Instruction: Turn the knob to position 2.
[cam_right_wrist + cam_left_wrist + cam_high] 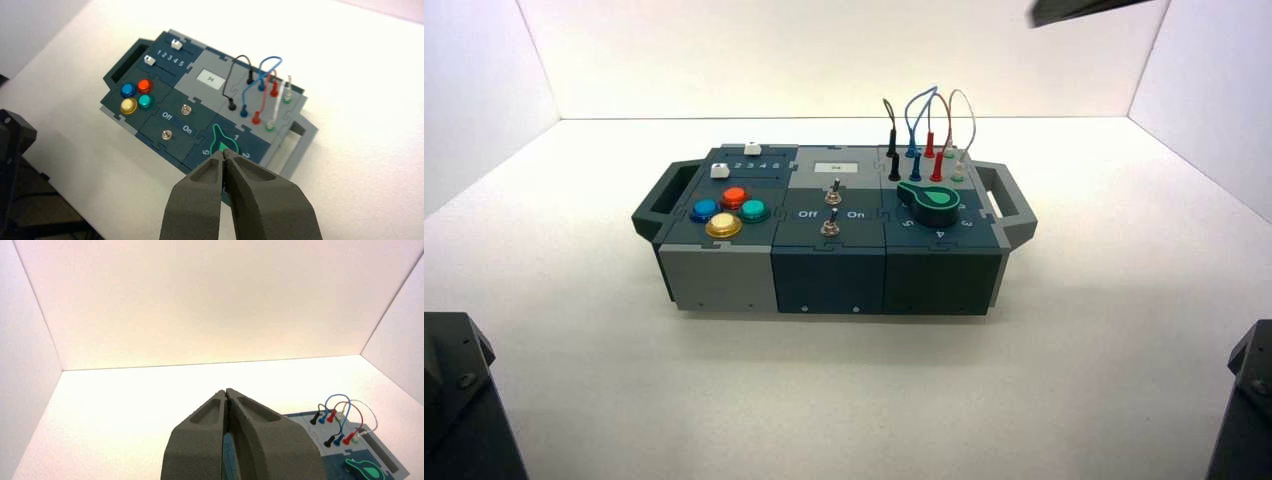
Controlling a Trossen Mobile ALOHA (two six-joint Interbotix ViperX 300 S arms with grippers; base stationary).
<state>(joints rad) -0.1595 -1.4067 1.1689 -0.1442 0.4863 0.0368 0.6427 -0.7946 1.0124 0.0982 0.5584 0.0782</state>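
Right gripper (223, 156), fingers together, points toward the knob (223, 142) from a distance, digit 2 (245, 156) in view beside its fingers; left gripper (227, 394) fingers together, wires (345, 412) beyond.

Knob (934, 203) at box's (724, 280) right end, before the wires (927, 125).

Four coloured push buttons (136, 96), two metal toggle switches (176, 121), looped wires (260, 87).

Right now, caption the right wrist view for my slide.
Shut right gripper points toward the green knob, near ring digit 2.
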